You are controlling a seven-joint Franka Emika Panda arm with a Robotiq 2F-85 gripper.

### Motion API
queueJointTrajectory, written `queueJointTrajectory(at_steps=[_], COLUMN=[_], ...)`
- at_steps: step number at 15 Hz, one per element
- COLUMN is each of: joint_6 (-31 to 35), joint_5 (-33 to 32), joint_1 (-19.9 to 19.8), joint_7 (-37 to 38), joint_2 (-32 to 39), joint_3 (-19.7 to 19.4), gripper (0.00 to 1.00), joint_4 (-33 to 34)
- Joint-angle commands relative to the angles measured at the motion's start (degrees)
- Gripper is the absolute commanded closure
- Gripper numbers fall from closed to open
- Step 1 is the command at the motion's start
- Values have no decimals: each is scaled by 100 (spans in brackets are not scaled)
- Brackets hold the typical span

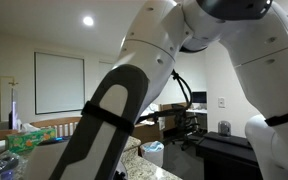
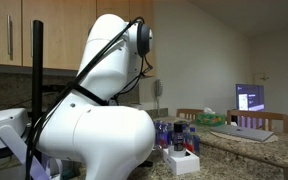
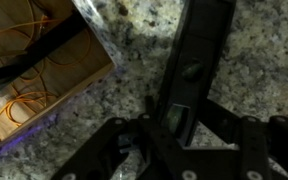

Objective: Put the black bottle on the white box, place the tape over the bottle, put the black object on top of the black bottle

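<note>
Black spirit level is most likely the long dark shape [image 3: 192, 75] in the wrist view, though blur keeps me from being sure. It stretches over the speckled granite counter [image 3: 254, 70] from the top of the view down to the gripper [image 3: 179, 140], its near end running in between the jaws. Whether they already pinch it or stand just clear I cannot tell. Past the counter's edge is a wooden crate [image 3: 69, 90] with orange cable [image 3: 24, 100] coiled inside. In an exterior view the counter carries a white box [image 2: 184, 163] and clear bottles with blue caps [image 2: 174, 130], under wooden cabinets [image 2: 14, 30], with a lit monitor [image 2: 250, 97] behind. The white arm [image 1: 174, 50] fills much of both exterior views.
</note>
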Motion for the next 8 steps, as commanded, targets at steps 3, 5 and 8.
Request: queueJointTrajectory(at_steps=[3,5,8], joint_6=[306,360,407], joint_5=[-309,-277,-272], joint_1=[256,287,332], joint_7=[349,315,311], joint_2=[41,29,14], joint_3=[-245,-270,-316], gripper=[38,32,14], joint_4=[-57,-68,-85])
